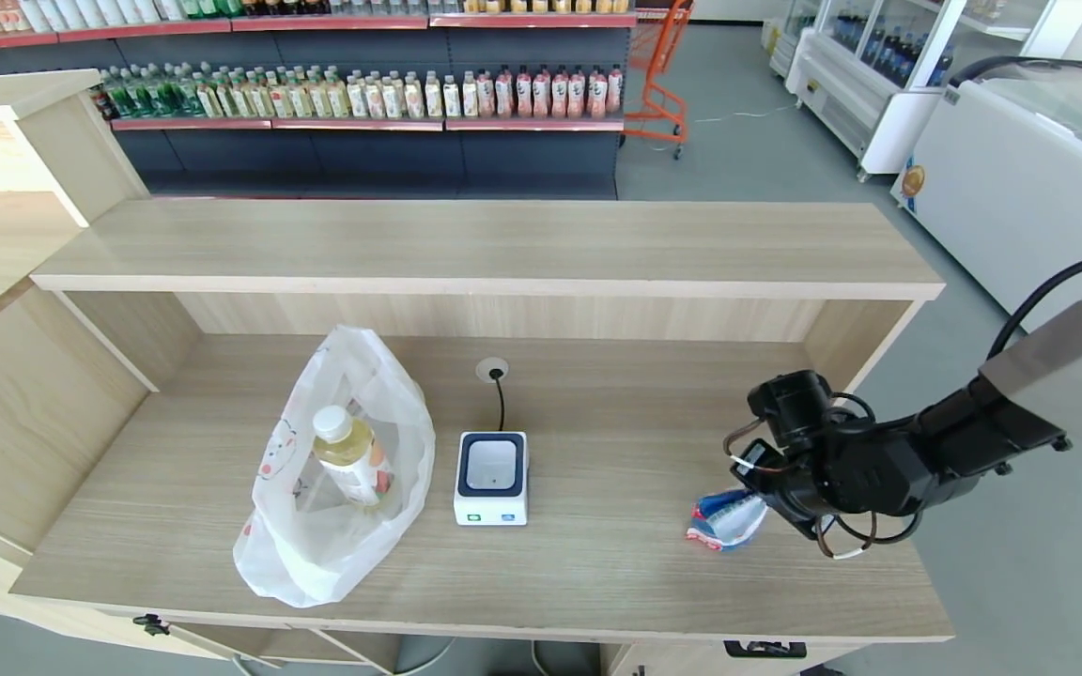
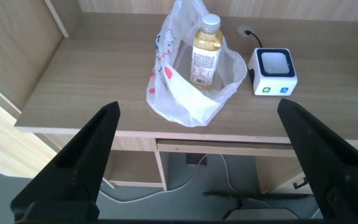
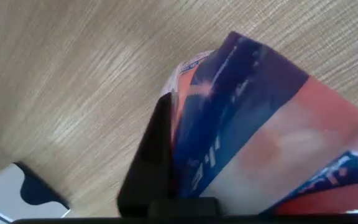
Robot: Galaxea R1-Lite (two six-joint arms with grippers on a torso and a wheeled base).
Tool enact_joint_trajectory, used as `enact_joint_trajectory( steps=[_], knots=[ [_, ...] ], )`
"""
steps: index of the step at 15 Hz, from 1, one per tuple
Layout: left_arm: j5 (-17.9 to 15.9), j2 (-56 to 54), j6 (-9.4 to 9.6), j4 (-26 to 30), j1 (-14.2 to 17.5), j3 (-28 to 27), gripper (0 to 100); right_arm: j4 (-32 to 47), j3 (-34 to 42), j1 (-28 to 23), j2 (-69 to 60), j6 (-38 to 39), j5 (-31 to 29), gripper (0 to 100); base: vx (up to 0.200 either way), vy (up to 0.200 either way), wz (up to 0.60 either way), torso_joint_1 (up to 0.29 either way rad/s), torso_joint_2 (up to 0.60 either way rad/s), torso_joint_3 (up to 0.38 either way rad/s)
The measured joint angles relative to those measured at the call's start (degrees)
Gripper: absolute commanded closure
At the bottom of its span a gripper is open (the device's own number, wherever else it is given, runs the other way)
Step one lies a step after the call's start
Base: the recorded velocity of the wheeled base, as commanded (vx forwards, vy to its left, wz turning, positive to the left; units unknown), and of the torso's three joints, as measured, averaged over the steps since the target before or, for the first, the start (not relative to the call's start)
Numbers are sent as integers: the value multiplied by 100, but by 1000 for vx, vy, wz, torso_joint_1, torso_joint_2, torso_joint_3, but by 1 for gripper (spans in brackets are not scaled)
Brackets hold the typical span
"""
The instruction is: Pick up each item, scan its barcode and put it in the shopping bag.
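Left gripper [image 2: 197,111]: jaws spread wide, nothing between them; it hangs off the near edge of the counter [image 1: 597,582], touching nothing.
Shopping bag [image 1: 316,545]: thin white plastic with a small red print, standing slumped on the left part of the counter, mouth open at the top; also in the left wrist view [image 2: 179,102].
Bottle [image 1: 348,455]: inside the shopping bag, upright with a slight tilt; pale yellow drink, white cap, printed label [image 2: 206,53].
Barcode scanner [image 1: 491,477]: white box with a dark-framed window facing up, just beside the bag on its right, apart from it; its black cable [image 1: 501,399] runs to a grommet at the back of the counter.
Snack packet [image 1: 724,518]: right part of the counter, well apart from the scanner; blue, red and white foil, crinkled, its end sticking out toward the scanner. In the right wrist view [image 3: 260,137] it bulges close before the camera.
Right gripper [image 1: 755,507]: jaws closing on the snack packet; one black finger [image 3: 151,162] lies flat against its side, the other is hidden behind the foil. Whether the packet rests on the wood or is just clear of it, I cannot tell.
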Motion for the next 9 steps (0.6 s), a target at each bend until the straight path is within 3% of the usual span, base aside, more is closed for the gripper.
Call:
enact_joint_trajectory(
  steps=[6, 8, 9],
  knots=[
    [0, 0, 0, 0, 0, 0, 0, -697, 89, 96, 297, -901, -112, 100, 0, 0, 0, 0, 0, 0],
    [0, 0, 0, 0, 0, 0, 0, -873, 108, 118, 212, -1111, 178, 100, 0, 0, 0, 0, 0, 0],
    [2, 0, 0, 0, 0, 0, 0, -922, 128, 118, 55, -1176, 602, 100, 0, 0, 0, 0, 0, 0]
  ],
)
